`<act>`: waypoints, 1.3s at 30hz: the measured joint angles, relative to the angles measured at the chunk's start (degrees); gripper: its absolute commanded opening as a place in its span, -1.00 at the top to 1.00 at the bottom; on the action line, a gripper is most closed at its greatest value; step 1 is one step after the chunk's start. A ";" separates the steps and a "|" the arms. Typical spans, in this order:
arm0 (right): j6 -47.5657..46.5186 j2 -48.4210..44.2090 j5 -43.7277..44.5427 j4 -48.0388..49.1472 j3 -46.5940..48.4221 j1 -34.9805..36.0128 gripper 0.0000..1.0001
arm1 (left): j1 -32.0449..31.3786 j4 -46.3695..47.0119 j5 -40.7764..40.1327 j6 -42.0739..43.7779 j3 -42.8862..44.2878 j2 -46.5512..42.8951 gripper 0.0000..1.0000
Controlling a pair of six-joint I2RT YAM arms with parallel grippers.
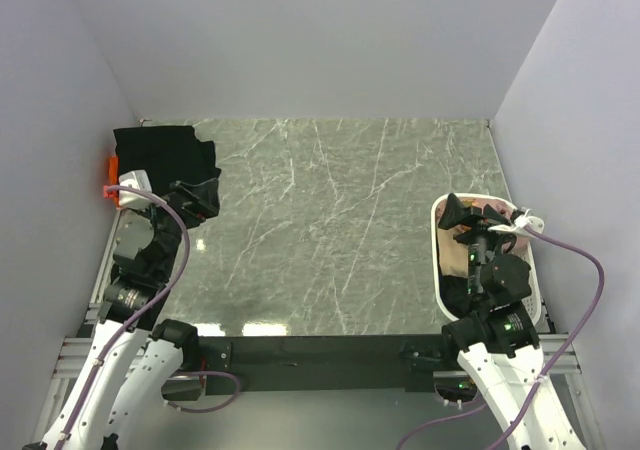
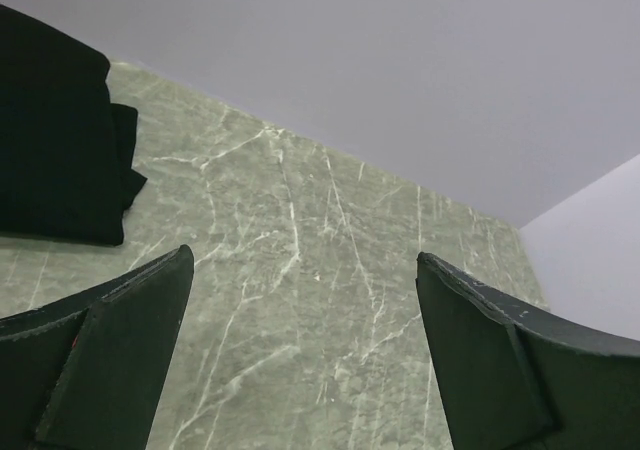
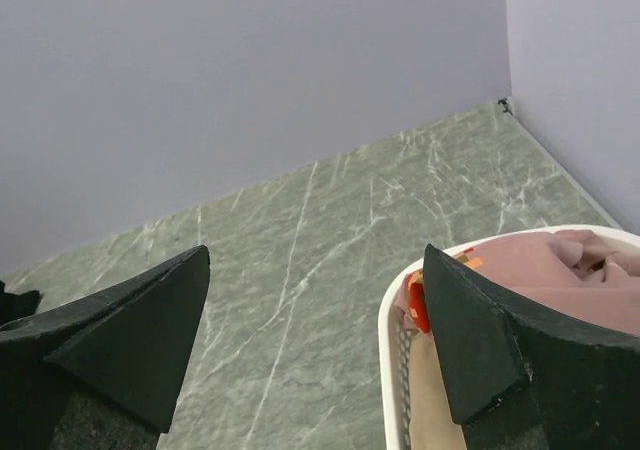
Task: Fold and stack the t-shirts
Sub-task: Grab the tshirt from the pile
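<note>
Green marbled table point(image 1: 330, 230), walled on its far, left and right sides. Only the top view takes in both ends at once: the black t-shirt point(image 1: 165, 158) folded flat in the far left corner, and the white mesh basket point(image 1: 438, 260) against the right wall, with open marble running between them. The pink t-shirt point(image 3: 560, 270) lies heaped in the basket. The right wrist view shows us a red-orange print at its near fold. The left wrist view shows the black t-shirt's near edge lying flat on the table. Left gripper point(image 2: 302, 260) sits just beside that shirt, jaws spread wide, holding nothing. Right gripper point(image 3: 316, 252) hangs at the basket's far rim, jaws equally wide and empty. An orange strip point(image 1: 112, 175) shows at the table's left edge. It is too small for us to identify.
</note>
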 measured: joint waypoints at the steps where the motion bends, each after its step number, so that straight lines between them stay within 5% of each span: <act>1: 0.09 0.15 0.24 -0.20 0.00 0.00 -0.86 | 0.00 -0.13 -0.33 -0.04 0.00 0.09 -0.99; 12: 3.54 4.96 7.67 -8.46 5.33 0.00 -0.95 | 0.00 -0.85 -1.97 -0.22 0.00 2.36 -0.99; 21: 11.67 24.63 18.27 -22.23 15.43 -0.37 -0.96 | 0.00 -2.01 -1.79 -0.42 0.00 6.10 -0.99; 35: 15.06 38.53 16.57 -30.10 16.04 -10.80 -0.96 | 0.00 -1.99 -0.68 -0.57 0.00 8.00 -0.99; 38: 14.88 41.05 15.19 -30.01 15.98 -11.98 -0.55 | 0.00 -1.99 -0.44 -0.55 0.00 8.11 -0.99; 39: 14.82 41.42 14.93 -29.97 15.96 -12.26 0.02 | 0.00 -1.99 -0.39 -0.57 0.00 8.07 -0.99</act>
